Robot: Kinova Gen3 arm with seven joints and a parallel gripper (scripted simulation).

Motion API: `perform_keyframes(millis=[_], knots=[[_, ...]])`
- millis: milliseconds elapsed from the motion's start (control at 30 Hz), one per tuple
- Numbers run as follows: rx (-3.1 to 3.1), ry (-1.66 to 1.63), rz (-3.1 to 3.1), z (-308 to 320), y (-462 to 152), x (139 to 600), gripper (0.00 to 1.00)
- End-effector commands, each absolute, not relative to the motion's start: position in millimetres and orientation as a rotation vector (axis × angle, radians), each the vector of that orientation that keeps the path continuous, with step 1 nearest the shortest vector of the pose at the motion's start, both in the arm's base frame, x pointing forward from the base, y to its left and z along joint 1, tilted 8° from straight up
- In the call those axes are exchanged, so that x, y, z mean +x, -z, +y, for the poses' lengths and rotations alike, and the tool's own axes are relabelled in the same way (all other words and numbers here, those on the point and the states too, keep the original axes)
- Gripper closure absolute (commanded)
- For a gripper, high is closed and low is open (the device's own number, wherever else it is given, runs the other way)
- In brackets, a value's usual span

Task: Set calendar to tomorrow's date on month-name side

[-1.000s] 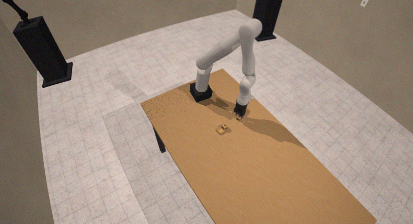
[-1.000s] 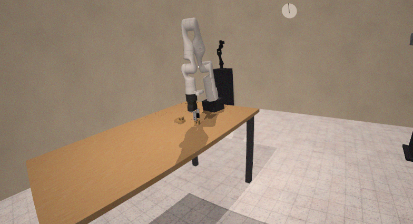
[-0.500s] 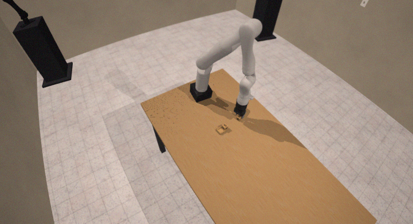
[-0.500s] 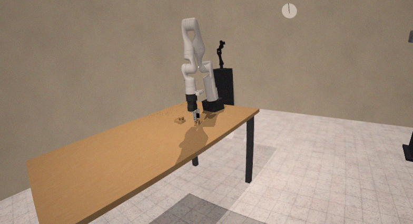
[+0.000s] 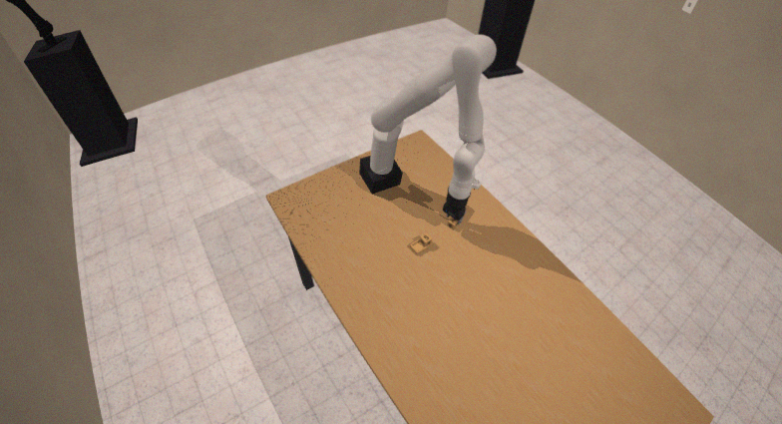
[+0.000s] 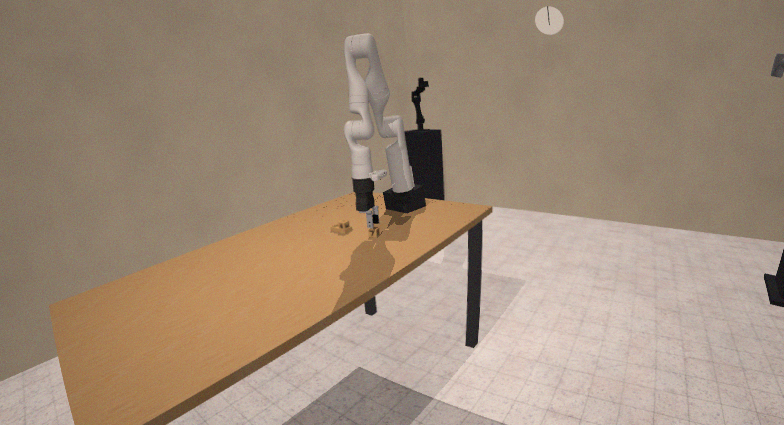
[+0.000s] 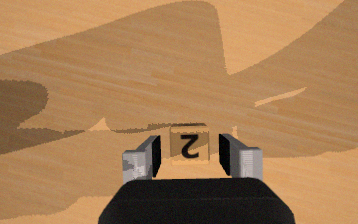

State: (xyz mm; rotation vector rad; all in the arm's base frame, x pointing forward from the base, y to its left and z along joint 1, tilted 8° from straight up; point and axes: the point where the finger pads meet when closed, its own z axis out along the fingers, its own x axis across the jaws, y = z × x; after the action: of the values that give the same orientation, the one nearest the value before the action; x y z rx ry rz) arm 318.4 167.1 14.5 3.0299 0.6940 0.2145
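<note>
A small wooden cube [image 7: 190,143] [image 5: 453,222] [image 6: 375,233] lies on the table, outside the tray. Its top face shows a 2, upside down in the wrist view. My gripper [image 7: 189,148] [image 5: 453,218] [image 6: 373,222] points straight down and is open. Its fingers stand on either side of this cube with a gap on both sides. The small wooden tray [image 5: 414,249] [image 6: 338,231] lies flat on the table a short way off, clear of the gripper. A second cube [image 5: 424,238] [image 6: 345,225] stands at one end of the tray. The digits and the month's name on the tray are too small to read.
The long wooden table [image 5: 493,338] [image 6: 192,301] carries the arm's black base [image 5: 380,177] [image 6: 404,200] near its far end. The arm's shadow falls across the table by the cube. Black pedestals [image 5: 82,101] [image 5: 506,26] stand on the floor away from the table.
</note>
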Motion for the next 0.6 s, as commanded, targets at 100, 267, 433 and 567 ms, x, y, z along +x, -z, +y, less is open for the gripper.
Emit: perform_keyframes(millis=[100, 267, 433, 567], knots=[[3.029, -0.214, 0.707, 169.1, -28.5, 315.7, 0.10], [3.029, -0.215, 0.708, 169.3, -37.9, 314.8, 0.10], [3.030, -0.214, 0.708, 169.2, -50.2, 312.8, 0.10], [3.030, -0.212, 0.708, 168.8, -53.8, 311.5, 0.10]])
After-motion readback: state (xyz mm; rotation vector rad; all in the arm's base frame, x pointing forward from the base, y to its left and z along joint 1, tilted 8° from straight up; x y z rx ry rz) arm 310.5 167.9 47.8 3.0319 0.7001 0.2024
